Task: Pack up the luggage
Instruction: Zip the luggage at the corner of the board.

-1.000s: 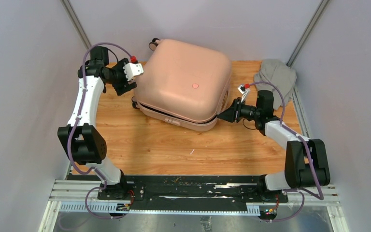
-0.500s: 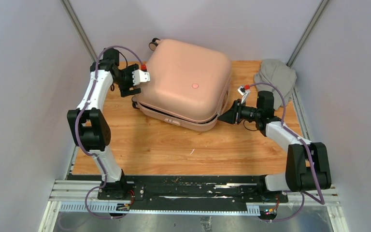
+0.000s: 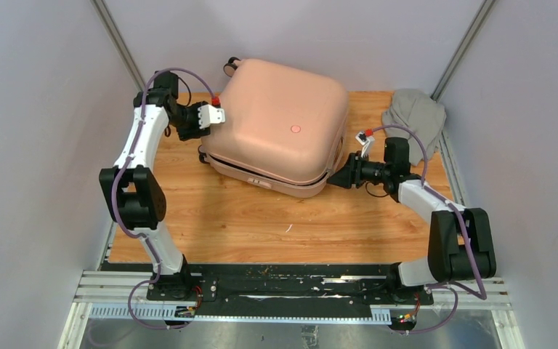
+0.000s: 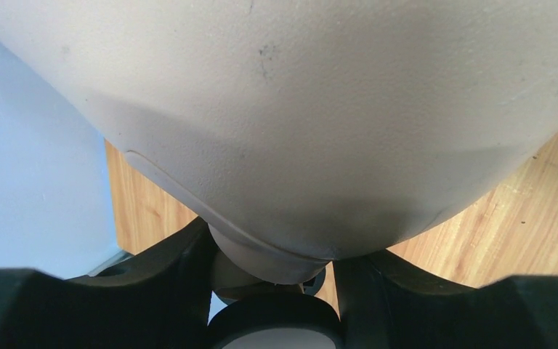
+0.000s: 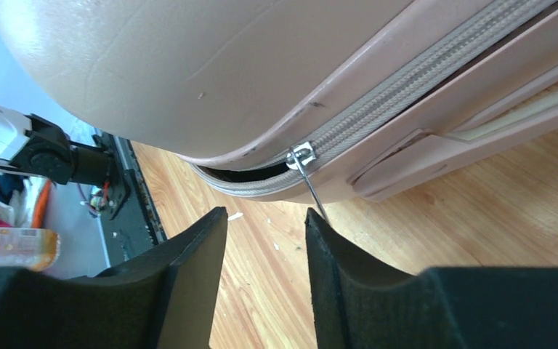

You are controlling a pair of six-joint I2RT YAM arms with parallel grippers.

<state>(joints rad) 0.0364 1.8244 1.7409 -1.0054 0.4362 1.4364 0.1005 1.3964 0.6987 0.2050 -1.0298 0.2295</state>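
Roughly left-right lies the luggage (image 3: 276, 127), wheels leftward; left fingers (image 4: 163, 287) wide, right fingers (image 5: 189, 280) narrowly parted.

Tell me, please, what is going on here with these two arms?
The pink suitcase lies flat on the wooden table, zipper partly undone at its near right corner. The right gripper, open, is right at the zipper pull. The left gripper straddles a caster wheel at the left side; whether it clamps is unclear. A grey cloth lies outside, far right.
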